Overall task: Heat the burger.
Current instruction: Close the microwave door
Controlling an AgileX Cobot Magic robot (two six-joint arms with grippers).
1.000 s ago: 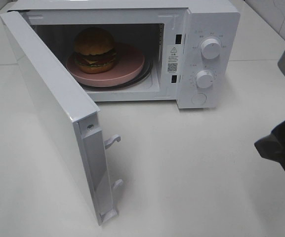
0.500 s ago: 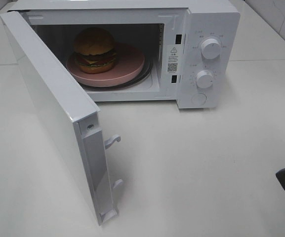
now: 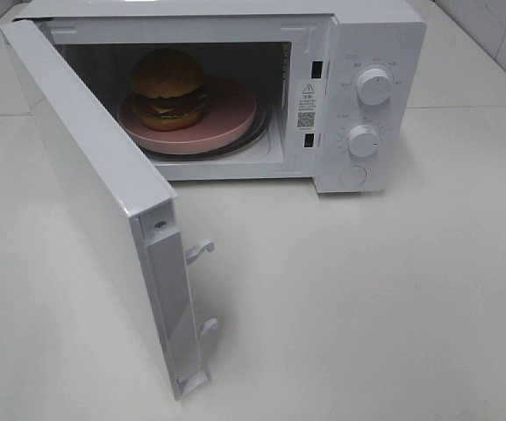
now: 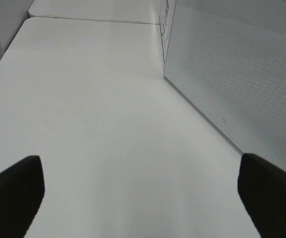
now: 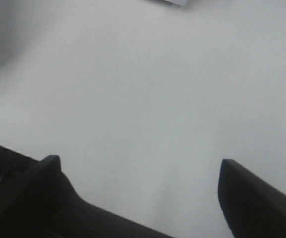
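Observation:
The burger point(image 3: 168, 89) has a glossy brown bun and sits on a pink plate point(image 3: 226, 118) inside the white microwave point(image 3: 358, 53), whose door point(image 3: 95, 197) stands wide open toward the front left. Neither arm shows in the exterior high view. In the left wrist view my left gripper point(image 4: 140, 193) is open over bare table, with the outer face of the microwave door point(image 4: 242, 74) beside it. In the right wrist view my right gripper point(image 5: 140, 178) is open above the white table, nothing between its fingers.
Two round knobs point(image 3: 374, 86) and a round button point(image 3: 352, 176) sit on the microwave's control panel. Two latch hooks point(image 3: 200, 250) stick out from the open door's edge. White table point(image 3: 367, 298) spreads in front of and right of the microwave.
The right arm has drawn back out of the exterior high view at the right edge. The burger, plate and door have not moved.

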